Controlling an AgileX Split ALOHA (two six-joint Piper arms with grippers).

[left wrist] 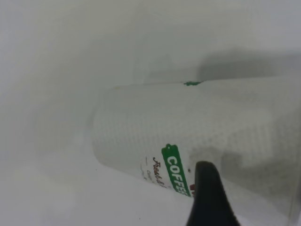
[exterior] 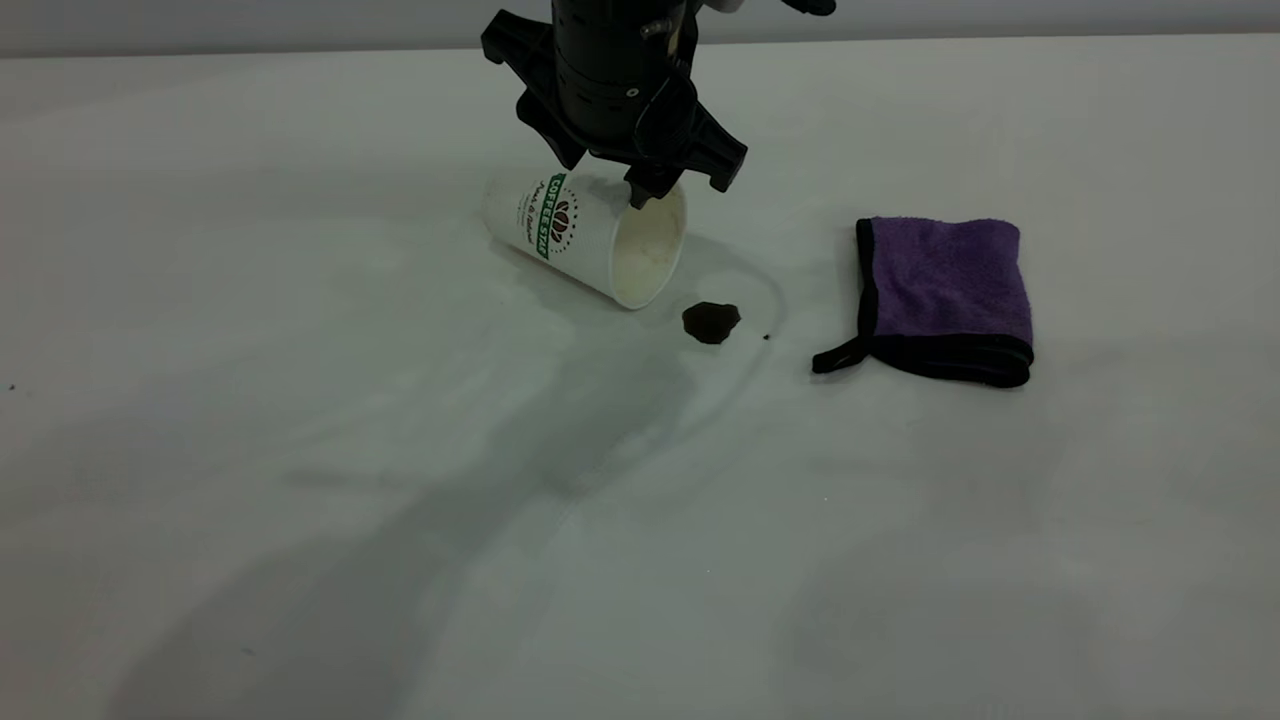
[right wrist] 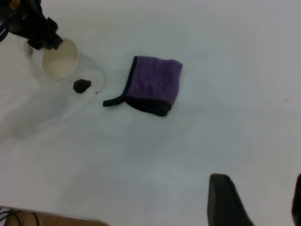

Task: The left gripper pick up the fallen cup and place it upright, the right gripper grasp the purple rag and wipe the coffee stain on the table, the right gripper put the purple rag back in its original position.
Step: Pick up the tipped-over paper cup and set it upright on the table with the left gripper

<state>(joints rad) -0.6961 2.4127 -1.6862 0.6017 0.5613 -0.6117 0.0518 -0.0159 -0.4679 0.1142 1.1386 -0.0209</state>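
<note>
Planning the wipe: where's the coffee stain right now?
In the exterior view, the coffee stain sits on the table just right of the fallen cup, left of the purple rag.

White ribbed paper cup (exterior: 585,235) with green logo band, lying on its side upper centre, cream inside facing the camera. Dark glossy stain (exterior: 711,321) just beside the rim, lower right of it, tiny speck nearby. Purple rag (exterior: 945,297) folded flat at right, black edging, loop tab poking toward the stain.
</note>
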